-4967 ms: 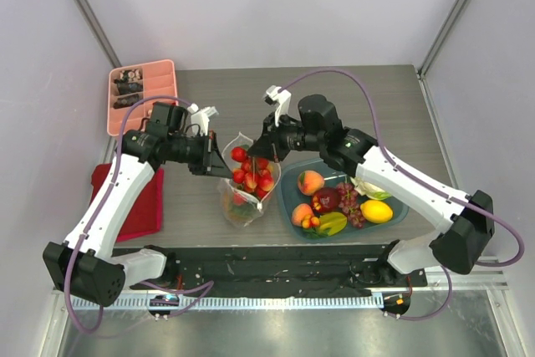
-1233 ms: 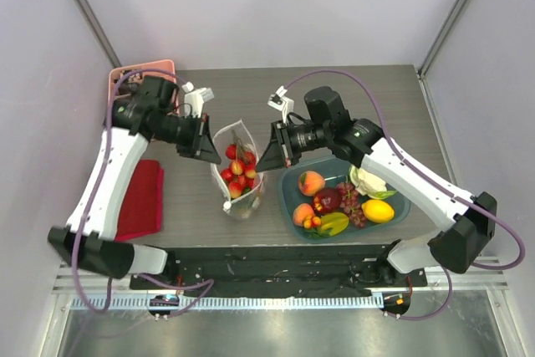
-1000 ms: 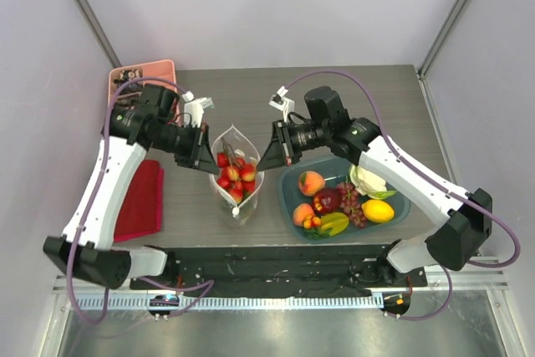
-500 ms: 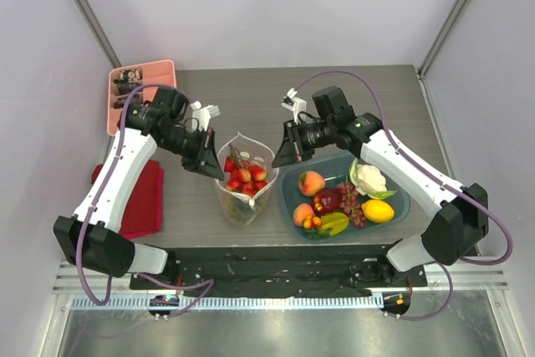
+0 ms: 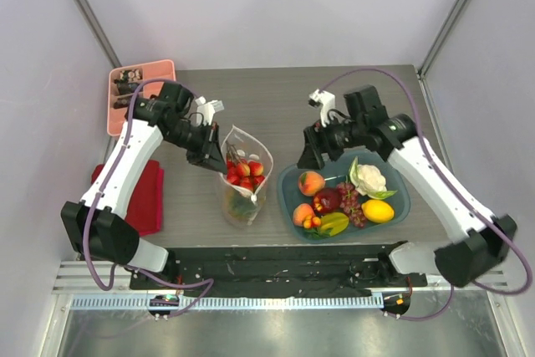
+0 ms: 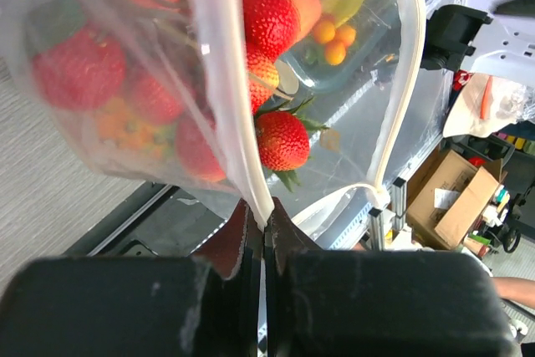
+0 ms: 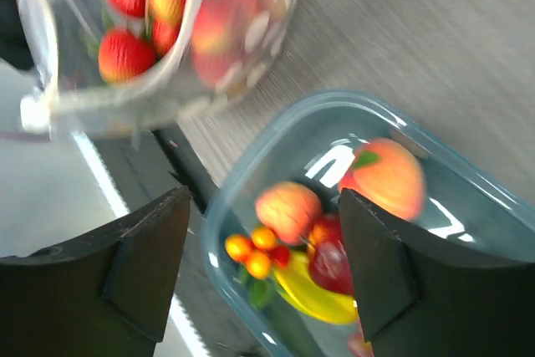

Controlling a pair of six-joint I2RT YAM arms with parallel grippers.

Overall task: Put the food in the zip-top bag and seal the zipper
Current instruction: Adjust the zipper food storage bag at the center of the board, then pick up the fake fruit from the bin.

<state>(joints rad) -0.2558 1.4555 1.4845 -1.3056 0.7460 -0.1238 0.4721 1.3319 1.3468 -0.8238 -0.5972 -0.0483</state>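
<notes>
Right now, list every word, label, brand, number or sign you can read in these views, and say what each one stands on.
No text can be read in any view.
On the cardboard box, left wrist view, a white sticker: too small and blurred to read.
On the zip-top bag: no lettering visible.

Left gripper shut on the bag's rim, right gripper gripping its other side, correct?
No. The right gripper stands open, apart from the zip-top bag, by the teal plate, as the right wrist view shows. The left gripper is shut on the rim.
</notes>
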